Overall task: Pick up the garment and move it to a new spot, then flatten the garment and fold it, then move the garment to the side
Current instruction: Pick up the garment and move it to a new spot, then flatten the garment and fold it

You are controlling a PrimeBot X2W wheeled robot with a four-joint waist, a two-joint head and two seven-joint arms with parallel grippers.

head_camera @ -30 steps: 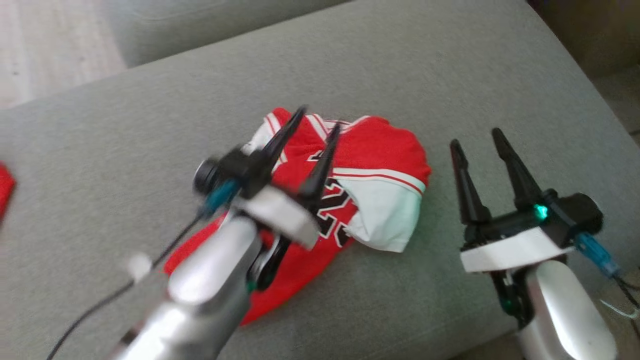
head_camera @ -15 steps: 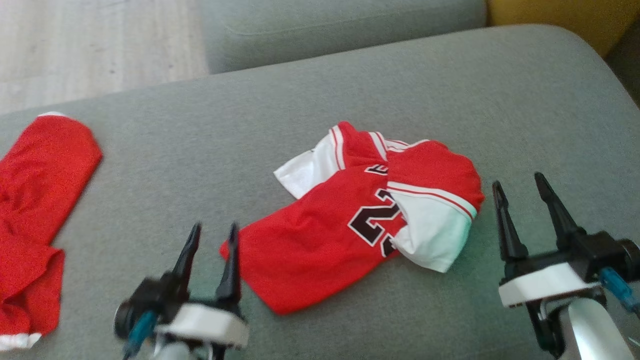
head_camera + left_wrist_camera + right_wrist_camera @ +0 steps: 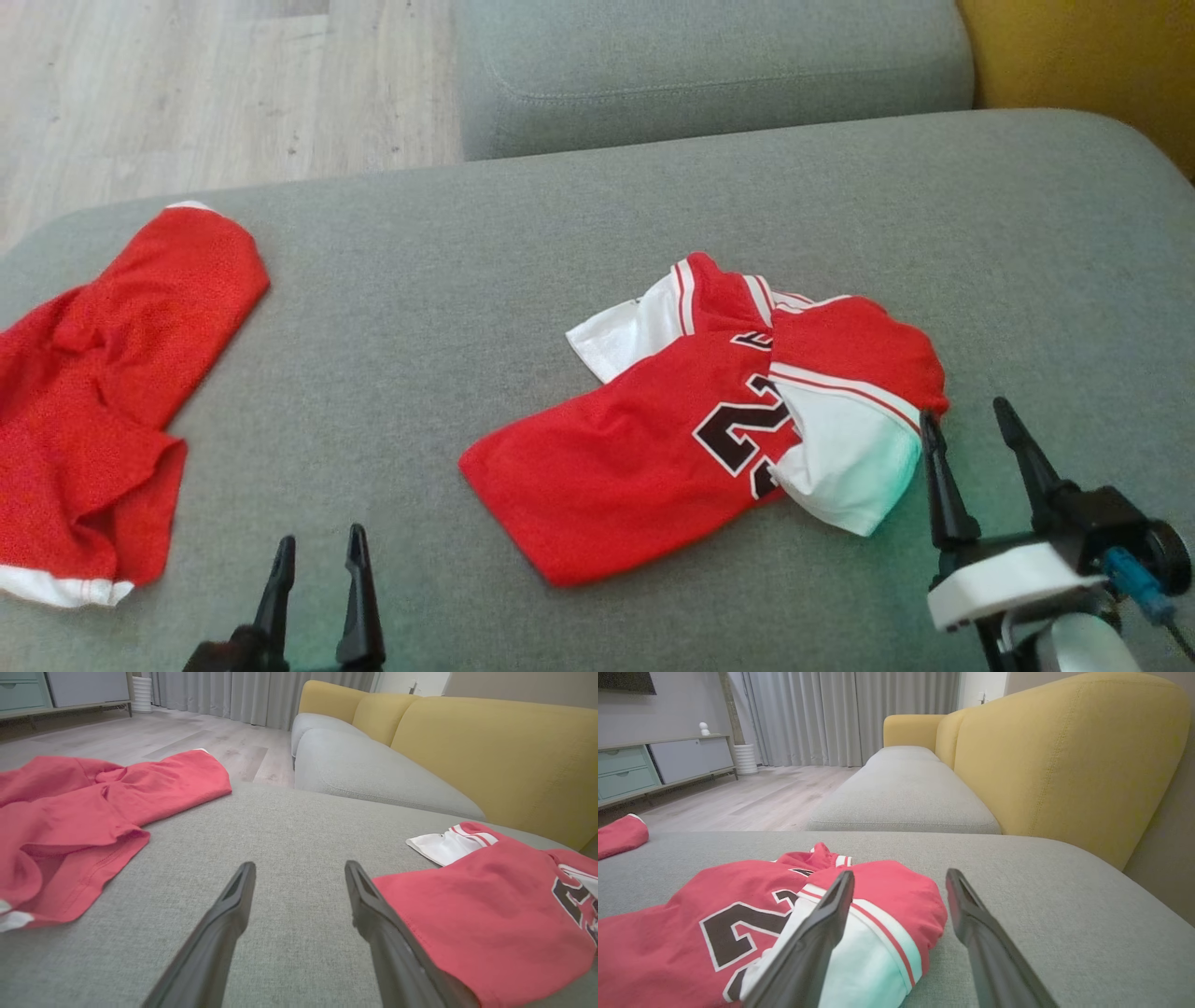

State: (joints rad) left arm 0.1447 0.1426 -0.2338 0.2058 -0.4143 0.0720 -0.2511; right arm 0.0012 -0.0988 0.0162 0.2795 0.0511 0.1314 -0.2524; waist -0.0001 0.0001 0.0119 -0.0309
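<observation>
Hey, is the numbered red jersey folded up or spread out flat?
Folded, loosely. The jersey lies doubled on the grey cushion, a white sleeve tucked over its black number.

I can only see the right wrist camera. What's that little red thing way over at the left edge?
Observer: A second red garment, crumpled, with a white hem. It lies on the same grey cushion, apart from the jersey.
Operator: Where's the other gripper?
Observer: The left gripper is low at the cushion's near edge, between the two garments, open and empty.
Operator: Is the jersey flat on its far side?
Observer: No. A white flap pokes out from under the red front there.
</observation>
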